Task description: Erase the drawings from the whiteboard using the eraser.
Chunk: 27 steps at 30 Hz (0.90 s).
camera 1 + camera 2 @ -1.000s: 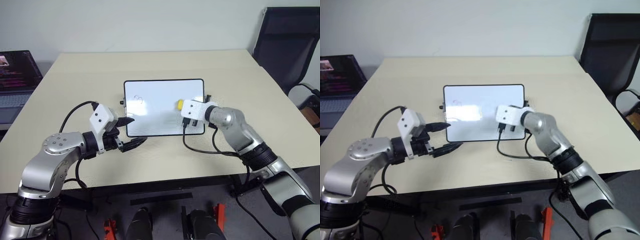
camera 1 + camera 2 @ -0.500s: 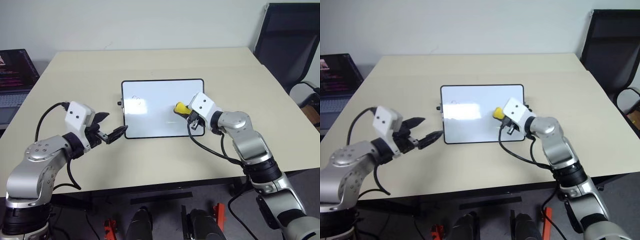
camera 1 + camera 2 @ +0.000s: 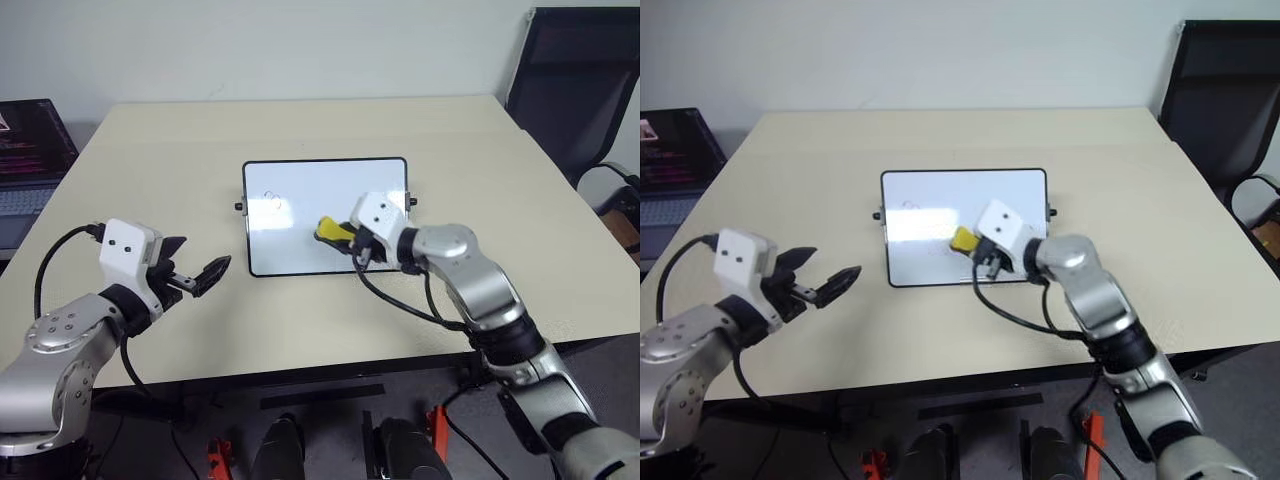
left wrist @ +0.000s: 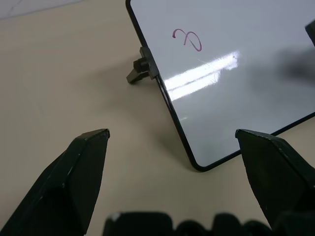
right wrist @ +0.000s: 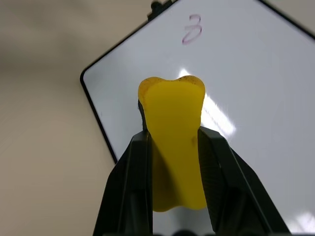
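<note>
The whiteboard (image 3: pixel 300 190) lies flat in the middle of the beige table, white with a thin black frame. A small reddish drawing (image 3: pixel 276 201) sits near its left edge and looks like a looped scribble (image 4: pixel 187 40) up close. My right gripper (image 3: pixel 343 236) hovers over the board's lower middle, shut on the yellow eraser (image 3: pixel 329 231). The eraser's yellow block (image 5: pixel 172 113) sticks out past the two black fingers, pointing toward the drawing (image 5: pixel 191 28). My left gripper (image 3: pixel 200 257) stands open over bare table, left of the board's near left corner and apart from it.
An open laptop (image 3: pixel 30 150) sits at the table's far left edge. A black chair (image 3: pixel 575 80) stands beyond the right corner. A black cable (image 3: pixel 400 300) loops from my right wrist across the table in front of the board. A small knob (image 4: pixel 140 69) juts from the board's left side.
My right gripper has carried the eraser leftward from the board's right side to its lower middle. My left gripper has drawn away to the left from the board's near left corner.
</note>
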Each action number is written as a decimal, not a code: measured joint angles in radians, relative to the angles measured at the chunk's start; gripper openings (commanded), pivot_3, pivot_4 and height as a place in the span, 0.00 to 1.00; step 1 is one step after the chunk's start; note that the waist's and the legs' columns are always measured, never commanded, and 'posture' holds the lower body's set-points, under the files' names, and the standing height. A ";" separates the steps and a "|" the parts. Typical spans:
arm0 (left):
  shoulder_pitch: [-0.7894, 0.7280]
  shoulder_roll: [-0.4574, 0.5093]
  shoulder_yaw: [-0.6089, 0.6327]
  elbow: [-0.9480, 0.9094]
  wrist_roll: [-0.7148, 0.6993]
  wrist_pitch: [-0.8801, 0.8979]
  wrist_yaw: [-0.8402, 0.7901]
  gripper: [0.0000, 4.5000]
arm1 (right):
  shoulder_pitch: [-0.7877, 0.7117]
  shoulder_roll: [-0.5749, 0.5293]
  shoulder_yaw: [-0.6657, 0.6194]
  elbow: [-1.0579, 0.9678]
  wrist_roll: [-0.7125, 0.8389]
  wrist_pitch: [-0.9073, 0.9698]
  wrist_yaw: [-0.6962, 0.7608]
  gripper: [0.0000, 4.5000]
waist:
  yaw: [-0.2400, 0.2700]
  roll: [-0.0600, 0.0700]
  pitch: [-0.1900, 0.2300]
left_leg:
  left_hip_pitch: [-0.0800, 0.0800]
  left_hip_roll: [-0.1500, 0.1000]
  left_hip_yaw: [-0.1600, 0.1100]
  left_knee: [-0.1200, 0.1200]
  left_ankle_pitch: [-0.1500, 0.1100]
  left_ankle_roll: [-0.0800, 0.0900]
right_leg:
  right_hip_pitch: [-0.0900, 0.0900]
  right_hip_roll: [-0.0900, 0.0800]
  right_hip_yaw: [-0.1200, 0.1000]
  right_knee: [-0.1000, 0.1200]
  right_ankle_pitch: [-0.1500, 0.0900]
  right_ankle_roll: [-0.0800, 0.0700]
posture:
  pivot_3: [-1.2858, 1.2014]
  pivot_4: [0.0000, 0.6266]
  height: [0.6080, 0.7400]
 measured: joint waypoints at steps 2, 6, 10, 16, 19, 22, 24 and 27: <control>0.001 -0.008 0.010 -0.001 0.000 0.000 0.017 1.00 | -0.034 0.036 0.003 0.065 -0.011 -0.038 -0.020 0.21 | 0.000 0.000 0.000 | 0.000 0.000 0.000 -0.001 0.000 0.000 | 0.000 0.000 0.000 0.000 0.000 0.000 | 0.52 0.24 1.00; 0.005 -0.014 0.010 -0.004 0.000 0.000 0.027 1.00 | -0.062 0.063 0.006 0.127 -0.017 -0.097 -0.037 0.21 | 0.004 0.000 0.000 | -0.001 0.000 0.000 -0.001 -0.001 -0.001 | 0.000 0.000 0.000 0.000 0.001 -0.001 | 0.52 0.24 1.00; 0.012 -0.014 0.011 -0.017 -0.001 0.000 0.036 1.00 | -0.061 0.065 0.006 0.142 -0.017 -0.121 -0.037 0.21 | 0.005 0.000 0.000 | -0.001 0.000 0.000 -0.001 -0.001 -0.001 | -0.001 0.000 0.000 0.000 0.001 -0.001 | 0.52 0.24 1.00; 0.004 -0.014 0.011 -0.018 -0.003 0.001 0.037 1.00 | -0.074 0.071 0.010 0.196 -0.022 -0.156 -0.039 0.21 | 0.004 0.000 0.000 | -0.001 0.000 0.000 0.000 -0.001 -0.001 | -0.001 0.000 0.000 0.000 0.001 0.000 | 0.52 0.24 1.00; -0.034 -0.013 0.010 -0.008 0.000 0.002 0.046 1.00 | -0.125 0.090 0.029 0.247 -0.043 -0.198 -0.040 0.21 | 0.003 0.000 0.000 | -0.001 0.000 0.000 0.000 0.000 -0.001 | -0.001 0.000 0.000 0.000 0.001 0.000 | 0.52 0.24 1.00; -0.056 -0.013 0.008 0.008 0.007 0.003 0.063 1.00 | -0.184 0.118 0.042 0.293 -0.058 -0.245 -0.047 0.21 | 0.001 0.000 0.000 | -0.001 0.000 0.000 -0.001 -0.001 -0.001 | -0.001 0.000 0.000 0.000 0.001 0.000 | 0.52 0.24 1.00; -0.057 -0.013 0.007 0.017 0.014 0.007 0.079 1.00 | -0.231 0.143 0.052 0.367 -0.071 -0.295 -0.060 0.21 | -0.002 0.000 0.000 | -0.001 0.000 0.000 -0.001 -0.001 -0.001 | -0.001 0.000 0.000 0.000 0.001 -0.001 | 0.52 0.24 1.00; -0.057 -0.014 0.006 0.032 0.026 0.016 0.100 1.00 | -0.309 0.179 0.066 0.520 -0.105 -0.369 -0.083 0.21 | -0.002 0.000 0.000 | -0.001 0.000 0.000 -0.001 -0.001 -0.001 | -0.001 0.000 0.000 0.000 0.001 -0.001 | 0.52 0.24 1.00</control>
